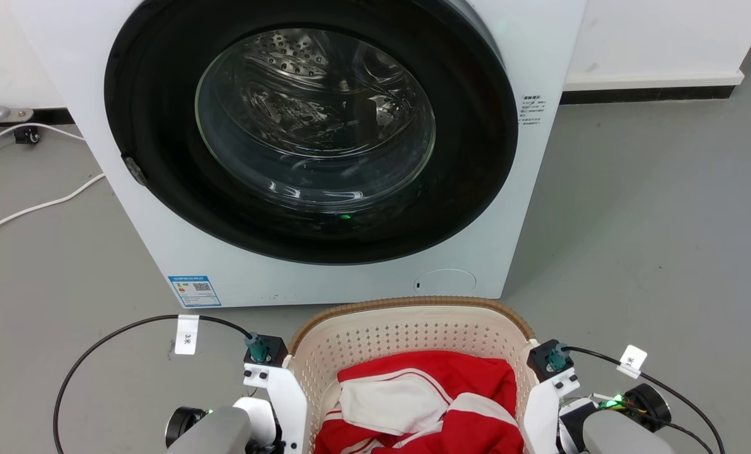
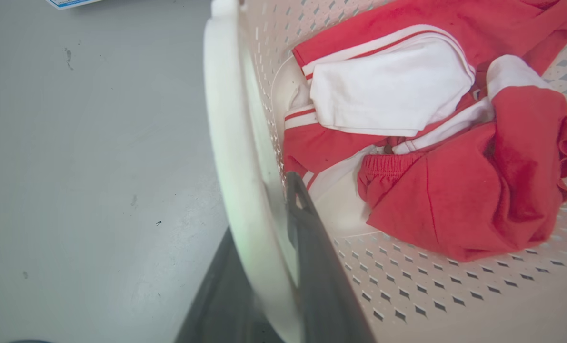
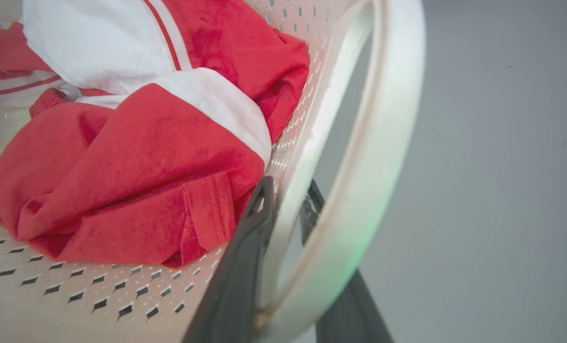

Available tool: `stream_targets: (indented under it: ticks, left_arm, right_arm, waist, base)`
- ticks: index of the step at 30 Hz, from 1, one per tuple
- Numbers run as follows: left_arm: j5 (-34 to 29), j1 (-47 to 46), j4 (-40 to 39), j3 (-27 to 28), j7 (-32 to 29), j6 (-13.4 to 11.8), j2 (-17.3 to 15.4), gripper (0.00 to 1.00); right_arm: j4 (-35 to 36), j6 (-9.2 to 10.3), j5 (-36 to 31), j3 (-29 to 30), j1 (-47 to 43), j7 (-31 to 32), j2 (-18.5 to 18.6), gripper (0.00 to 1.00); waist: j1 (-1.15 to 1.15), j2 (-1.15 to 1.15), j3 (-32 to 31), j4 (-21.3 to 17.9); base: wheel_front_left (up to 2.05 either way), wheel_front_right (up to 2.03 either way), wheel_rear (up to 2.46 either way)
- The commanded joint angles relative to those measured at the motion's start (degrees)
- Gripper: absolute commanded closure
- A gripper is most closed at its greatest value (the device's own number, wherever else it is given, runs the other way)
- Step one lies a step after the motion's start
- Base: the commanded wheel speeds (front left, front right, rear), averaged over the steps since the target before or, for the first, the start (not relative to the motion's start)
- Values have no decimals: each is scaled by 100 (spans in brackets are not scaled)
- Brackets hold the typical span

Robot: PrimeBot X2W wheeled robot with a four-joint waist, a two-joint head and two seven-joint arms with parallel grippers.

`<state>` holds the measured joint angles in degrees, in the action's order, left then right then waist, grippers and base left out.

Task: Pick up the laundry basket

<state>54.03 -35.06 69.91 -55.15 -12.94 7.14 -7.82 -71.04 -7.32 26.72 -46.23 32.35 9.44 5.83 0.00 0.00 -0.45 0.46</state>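
Note:
The laundry basket (image 1: 413,304), cream perforated plastic with a brown woven-look rim, stands just in front of the washer, holding red and white clothes (image 1: 451,378). In the left wrist view my left gripper (image 2: 264,209) straddles the basket's white side handle (image 2: 231,143). One dark finger (image 2: 307,238) is inside against the wall and the other is outside, shut on it. My right gripper (image 3: 288,190) clamps the opposite side at the white loop handle (image 3: 383,143), with one finger (image 3: 245,257) inside and one outside. Both white wrists (image 1: 280,384) (image 1: 545,391) flank the basket.
A white front-loading washer (image 1: 539,50) with a dark round door (image 1: 312,139) rises directly behind the basket. White cables (image 1: 34,208) lie on the grey floor at the left. Black cables loop from both wrists. Open grey floor (image 1: 652,239) spreads to the right.

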Motion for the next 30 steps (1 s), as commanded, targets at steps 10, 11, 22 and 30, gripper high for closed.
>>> stream_targets:
  ticks: [10, 11, 22, 30]
  left_arm:
    - [138, -26, 5, -139, 66, 55, 32, 100]
    - [143, -35, 8, -151, 73, 55, 31, 100]
    - [278, -111, 27, -283, 134, 55, 9, 100]
    - [357, -145, 43, -371, 160, 55, 0, 100]
  right_arm:
    - [-4, -31, 398, -433, 59, 3, 40, 100]
    - [-8, -31, 429, -465, 67, -4, 41, 100]
    - [-70, -32, 749, -785, 159, -60, 45, 100]
    - [-113, -34, 933, -965, 189, -103, 31, 100]
  waist:
    - [0, 0, -9, 7]
    - [0, 0, -9, 8]
    - [0, 0, 12, -8]
    - [0, 0, 20, -21]
  base:
    - [0, 0, 0]
    - [0, 0, 0]
    - [0, 0, 0]
    - [0, 0, 0]
